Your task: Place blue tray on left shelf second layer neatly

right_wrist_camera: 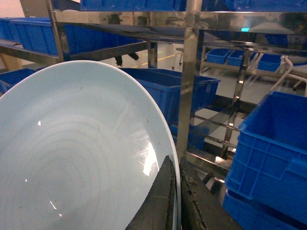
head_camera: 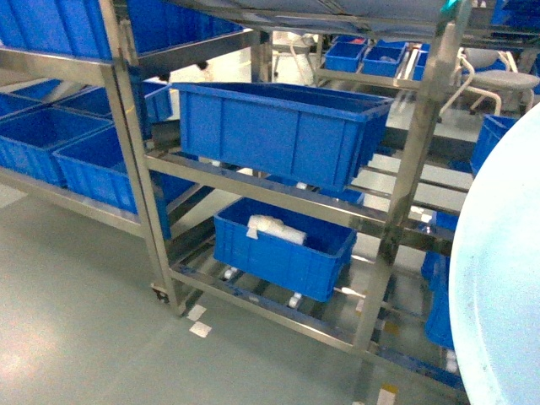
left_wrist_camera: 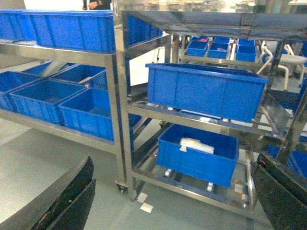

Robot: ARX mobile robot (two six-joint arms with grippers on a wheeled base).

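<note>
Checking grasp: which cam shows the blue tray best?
Right wrist: the blue tray fills the view, rim pinched in the right end effector. Head shows only an edge slice; left wrist doesn't show it.

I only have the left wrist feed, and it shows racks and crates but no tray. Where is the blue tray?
Observer: The right wrist view shows the blue tray pinched at its rim by the right gripper.
Operator: Is it on a shelf?
Observer: No. In the head view it fills the right edge, in front of the rack, resting on no tier.
Operator: Anything close on its right?
Observer: Stacked blue crates stand just right of the gripper in the right wrist view.
</note>
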